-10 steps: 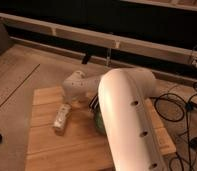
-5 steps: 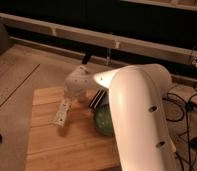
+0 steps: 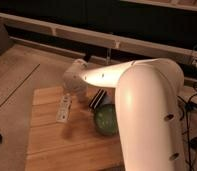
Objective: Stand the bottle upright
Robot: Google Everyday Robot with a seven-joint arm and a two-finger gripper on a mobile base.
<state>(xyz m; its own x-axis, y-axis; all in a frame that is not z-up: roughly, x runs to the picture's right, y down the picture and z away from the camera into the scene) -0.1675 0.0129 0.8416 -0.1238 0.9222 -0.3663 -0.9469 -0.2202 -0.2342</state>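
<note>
My elbow has swung right, uncovering the round dark-green bowl (image 3: pixel 107 120). The tool (image 3: pixel 73 87) hangs clenched on the small clear white-capped plastic bottle (image 3: pixel 64 108), now lifted off the wooden tabletop (image 3: pixel 47 145), so it is grasped.

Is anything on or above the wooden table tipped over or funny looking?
Yes. The bottle is hanging in the air over the left part of the table instead of standing up. The gripper, fingers shut, is holding its far end. The green bowl beside it looks fine.
</note>
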